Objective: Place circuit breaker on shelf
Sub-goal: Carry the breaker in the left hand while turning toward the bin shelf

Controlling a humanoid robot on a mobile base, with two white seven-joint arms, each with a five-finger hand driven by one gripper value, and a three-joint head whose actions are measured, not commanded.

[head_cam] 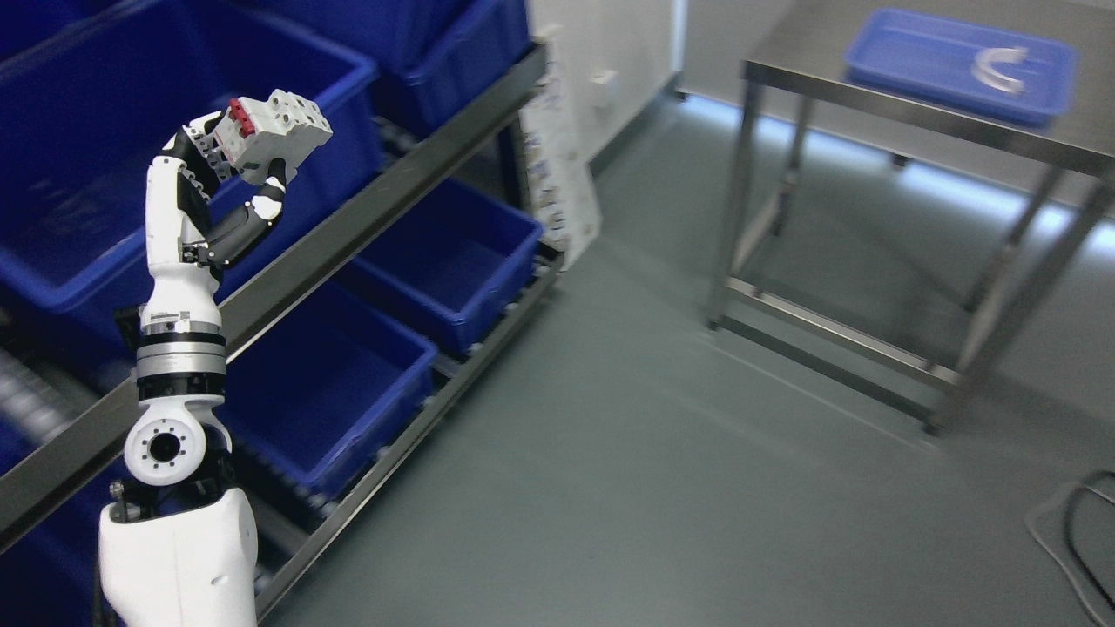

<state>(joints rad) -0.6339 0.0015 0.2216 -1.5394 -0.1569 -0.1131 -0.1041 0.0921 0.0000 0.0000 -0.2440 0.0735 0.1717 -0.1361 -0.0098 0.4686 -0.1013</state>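
Note:
A white circuit breaker [274,131] with red switches is held up in my left hand [235,161], whose fingers are shut on it. The left arm rises from the lower left of the head view. The breaker hovers in front of the near rim of a large blue bin [104,174] on the upper level of the shelf [366,209]. My right arm is out of the picture.
More blue bins [444,261] sit on the lower shelf rollers. A steel table [915,113] stands at the right with a shallow blue tray [958,61] holding a pale curved part. Grey floor lies between; a cable loop [1071,531] lies at lower right.

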